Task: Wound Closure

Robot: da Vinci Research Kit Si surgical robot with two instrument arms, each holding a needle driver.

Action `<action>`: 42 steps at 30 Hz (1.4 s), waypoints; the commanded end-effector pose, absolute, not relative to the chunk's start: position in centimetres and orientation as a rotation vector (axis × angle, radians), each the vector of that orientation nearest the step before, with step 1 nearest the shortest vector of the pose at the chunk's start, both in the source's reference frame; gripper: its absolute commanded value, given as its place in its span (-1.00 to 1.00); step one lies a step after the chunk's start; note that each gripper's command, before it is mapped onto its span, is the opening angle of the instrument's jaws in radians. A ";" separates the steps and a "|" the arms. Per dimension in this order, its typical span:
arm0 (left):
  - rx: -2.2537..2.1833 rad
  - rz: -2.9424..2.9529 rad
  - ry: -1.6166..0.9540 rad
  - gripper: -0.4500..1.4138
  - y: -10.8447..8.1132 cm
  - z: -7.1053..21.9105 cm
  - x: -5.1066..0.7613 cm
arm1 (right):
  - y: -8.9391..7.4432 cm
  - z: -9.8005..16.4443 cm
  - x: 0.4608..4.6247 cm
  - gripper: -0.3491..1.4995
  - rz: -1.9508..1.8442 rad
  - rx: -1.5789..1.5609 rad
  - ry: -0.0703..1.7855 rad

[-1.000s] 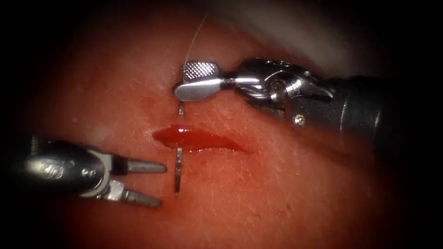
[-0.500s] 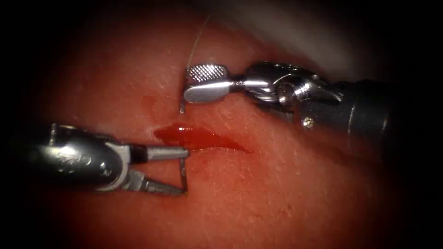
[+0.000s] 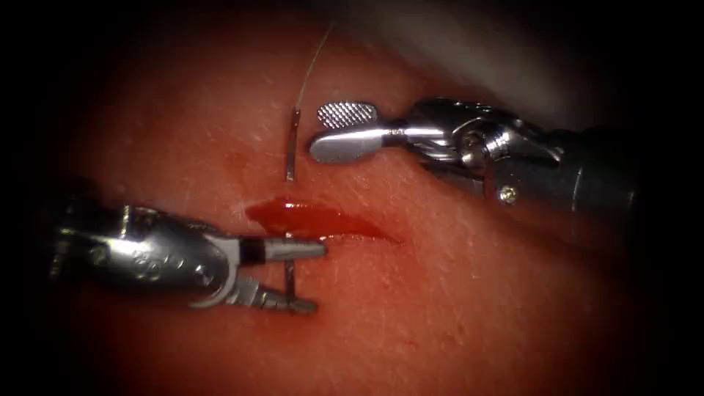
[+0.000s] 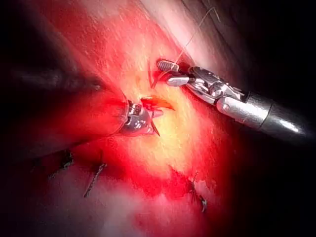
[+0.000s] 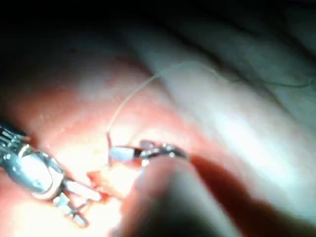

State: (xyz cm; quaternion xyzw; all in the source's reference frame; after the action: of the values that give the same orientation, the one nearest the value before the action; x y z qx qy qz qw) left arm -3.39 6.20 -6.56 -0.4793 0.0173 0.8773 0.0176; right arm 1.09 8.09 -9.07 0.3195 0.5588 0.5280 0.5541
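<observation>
The curved needle is in the tissue (image 3: 455,293) across the red, fluid-filled cut (image 3: 315,220). Its tail end (image 3: 292,147) stands free above the cut, and the pale thread (image 3: 312,66) runs up from it. Its tip end (image 3: 290,281) comes out below the cut. My left tool (image 3: 317,277) is open there, one jaw at the cut's edge and one lower, with the bared needle crossing between them. My right tool (image 3: 334,132) is open and holds nothing, just right of the needle's tail. The left wrist view shows both tools at the cut (image 4: 157,102).
Dark ends of earlier stitches (image 4: 94,180) lie in the tissue away from the cut, with another (image 4: 200,200) further along. Pale skin (image 5: 237,123) rises beyond the thread (image 5: 133,98). The right tool's shaft (image 3: 572,183) spans the upper right.
My right tool has drawn back to the right, off the needle's tail, which now stands bare. My left tool has moved right until its open jaws reach the needle's tip end.
</observation>
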 end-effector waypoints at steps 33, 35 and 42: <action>-1.439 1.759 -0.971 -0.89 5.9 -7.6 -3.25 | 8.1 -9.1 1.08 0.73 1.261 0.741 1.323; -1.451 1.771 -0.961 -0.89 5.9 -7.6 -3.24 | 8.1 -9.1 1.08 0.73 1.261 0.741 1.323; -1.686 2.222 -0.425 -0.89 6.1 -7.8 -3.23 | 8.0 -9.1 1.09 0.69 1.259 0.742 1.323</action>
State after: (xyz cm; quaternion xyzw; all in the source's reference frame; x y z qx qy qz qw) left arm -3.19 6.20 -7.83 -0.5902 -0.1196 0.7865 0.1371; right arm 1.03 8.02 -9.13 0.3140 0.5586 0.5336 0.5519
